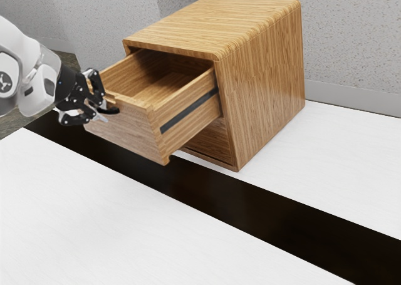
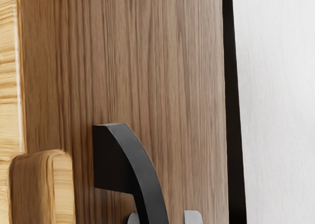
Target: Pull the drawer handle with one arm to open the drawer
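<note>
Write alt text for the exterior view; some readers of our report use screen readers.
A wooden drawer stands pulled well out of a wooden cabinet, with the arm's black gripper at its front, on the exterior view's left. The cabinet sits on a white table crossed by a black band.

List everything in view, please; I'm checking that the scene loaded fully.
cabinet: one, light wood, on the table in front of the wall
drawer: one, same wood, upper slot, pulled partly out toward the exterior view's left
slide rail: one, dark, along the drawer's side
handle: one, black, curved, on the drawer front
table: one, white
black stripe: one, across the table
wall: grey, behind
robot arm: one, white with black end, at the drawer front
</note>
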`<state>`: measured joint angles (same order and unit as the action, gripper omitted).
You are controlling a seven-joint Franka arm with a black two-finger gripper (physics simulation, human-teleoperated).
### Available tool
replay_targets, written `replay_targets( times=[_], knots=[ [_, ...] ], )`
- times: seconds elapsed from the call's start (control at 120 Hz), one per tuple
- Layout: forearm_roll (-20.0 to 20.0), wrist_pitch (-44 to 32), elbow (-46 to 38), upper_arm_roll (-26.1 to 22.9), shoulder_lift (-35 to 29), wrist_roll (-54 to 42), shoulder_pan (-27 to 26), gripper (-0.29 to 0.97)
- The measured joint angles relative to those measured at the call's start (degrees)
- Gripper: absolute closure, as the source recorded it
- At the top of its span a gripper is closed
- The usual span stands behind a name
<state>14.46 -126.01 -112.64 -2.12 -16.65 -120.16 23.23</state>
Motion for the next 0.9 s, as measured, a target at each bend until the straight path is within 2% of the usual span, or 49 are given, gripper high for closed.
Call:
replay_targets(
  times=[0.325, 0.5, 0.667, 0.733, 0.783, 0.833, 0.9],
  knots=[
    [-0.09, -0.03, -2.24, 1.88, -2.40, 0.54, -0.43, 0.77],
    [-0.60, 1.43, -2.03, 1.85, -2.96, 1.24, -0.29, 0.57],
    [-0.74, 4.06, -1.32, 1.87, -5.83, 1.83, -0.38, 0.47],
    [-0.83, 7.88, 2.94, 1.79, -8.17, 2.36, -1.06, 0.44],
    [-2.06, 13.54, 11.32, 1.48, -9.32, 3.82, -2.59, 0.42],
    [-7.79, 21.06, 22.75, -0.36, -7.74, 7.66, -7.83, 0.34],
    [-13.80, 31.37, 37.02, -1.38, -1.52, 16.54, -13.45, 0.25]
  ],
)
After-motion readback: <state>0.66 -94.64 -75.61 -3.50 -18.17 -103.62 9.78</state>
